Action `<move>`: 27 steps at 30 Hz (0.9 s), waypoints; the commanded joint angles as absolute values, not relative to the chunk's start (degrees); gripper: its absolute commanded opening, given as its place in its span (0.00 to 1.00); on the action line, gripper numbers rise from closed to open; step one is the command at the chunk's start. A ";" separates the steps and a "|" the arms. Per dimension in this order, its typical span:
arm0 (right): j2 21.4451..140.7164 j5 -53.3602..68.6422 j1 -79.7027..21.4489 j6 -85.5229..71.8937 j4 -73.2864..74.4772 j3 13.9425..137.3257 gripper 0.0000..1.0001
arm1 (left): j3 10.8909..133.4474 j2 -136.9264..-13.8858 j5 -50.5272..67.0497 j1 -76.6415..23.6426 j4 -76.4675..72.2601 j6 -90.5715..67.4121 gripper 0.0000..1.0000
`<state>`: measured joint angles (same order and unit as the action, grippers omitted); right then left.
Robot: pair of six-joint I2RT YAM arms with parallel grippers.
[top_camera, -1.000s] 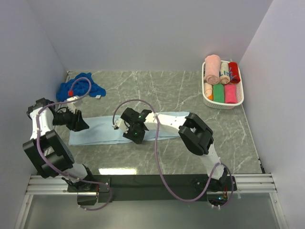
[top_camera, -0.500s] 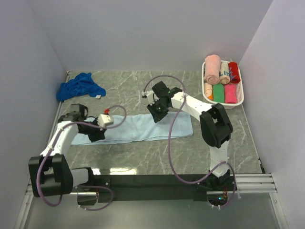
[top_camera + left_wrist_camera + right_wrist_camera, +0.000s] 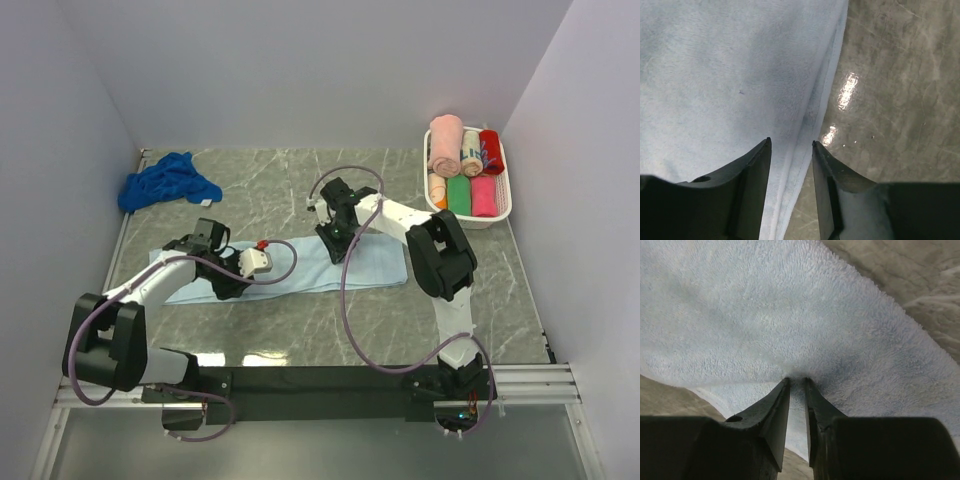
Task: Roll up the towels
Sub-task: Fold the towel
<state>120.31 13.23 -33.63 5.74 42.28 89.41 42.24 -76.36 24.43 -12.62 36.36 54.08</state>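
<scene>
The pale blue towel (image 3: 375, 262) is laid out flat along the middle of the desk (image 3: 500, 290). The dark blue towel (image 3: 165, 182) is left crumpled in the far left corner, well apart from both arms.

The right end effector (image 3: 796, 380) is pressed together on a small tuck of the pale blue towel in the middle of its width, and the cloth is drawn up to a peak at the tips. The left end effector (image 3: 790, 145) is spread, with its jaws set astride the towel's near hem. Nothing is seen to be clamped between them, and contact with the cloth cannot be judged.

Several failures can be expected from here:

- **Slipping tuck:** Only a thin fold of pile is held on the right, so it may be pulled out of the pinch once tension is applied.
- **Sliding towel:** With the left side unclamped, the whole towel could be dragged across the glossy desk rather than turned over on itself.
- **Skewed roll:** The towel is approached at its near hem on the left and mid-width on the right, and at different places along its length, so a crooked, cone-shaped roll could be started.
- **Missed hem:** If the left jaws are closed slightly off the hem, bare desk or a single loose edge might be caught, and the start of the roll would be left slack.
</scene>
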 commanded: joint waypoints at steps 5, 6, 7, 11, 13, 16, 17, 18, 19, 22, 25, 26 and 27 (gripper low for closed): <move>120.32 11.69 -32.26 5.27 43.68 88.86 0.25 | 41.84 -78.48 22.24 -14.85 32.35 50.89 0.44; 120.41 11.60 -32.17 5.27 43.86 88.94 0.25 | 42.01 -78.75 21.80 -14.85 31.82 50.63 0.43; 120.41 11.69 -32.17 5.27 43.86 88.86 0.25 | 42.10 -79.19 21.36 -14.85 31.38 50.36 0.42; 120.15 11.87 -32.17 5.36 43.77 88.42 0.25 | 42.63 -81.12 20.39 -15.20 30.94 50.71 0.40; 120.32 11.95 -32.08 5.45 43.86 88.42 0.25 | 42.63 -81.12 20.65 -15.56 30.94 50.71 0.39; 120.94 12.65 -31.73 5.54 44.47 89.03 0.25 | 42.98 -81.56 21.45 -16.08 33.13 51.33 0.41; 121.20 12.74 -31.82 5.62 44.91 89.47 0.25 | 43.07 -81.82 21.27 -16.26 33.22 51.15 0.40; 121.46 12.83 -31.73 5.62 45.09 89.56 0.24 | 43.07 -81.83 20.92 -16.26 33.22 50.98 0.39; 121.46 13.09 -31.73 5.63 44.91 89.56 0.25 | 43.15 -81.91 20.66 -16.26 33.31 50.72 0.36; 121.38 13.36 -31.64 5.54 44.83 89.21 0.24 | 43.50 -81.56 20.39 -16.26 34.01 51.06 0.27; 121.29 13.45 -31.73 5.71 44.91 88.77 0.24 | 43.68 -80.86 20.04 -16.26 34.72 51.77 0.19; 121.29 13.45 -31.64 5.80 44.91 88.51 0.24 | 43.68 -80.60 20.04 -16.26 34.72 51.77 0.15; 121.20 13.45 -31.73 5.80 44.91 88.51 0.24 | 43.86 -80.51 20.30 -16.26 35.15 51.77 0.12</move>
<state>120.33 14.24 -32.23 5.39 42.72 89.34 42.24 -81.60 20.18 -16.01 33.15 51.31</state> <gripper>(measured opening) 0.240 0.146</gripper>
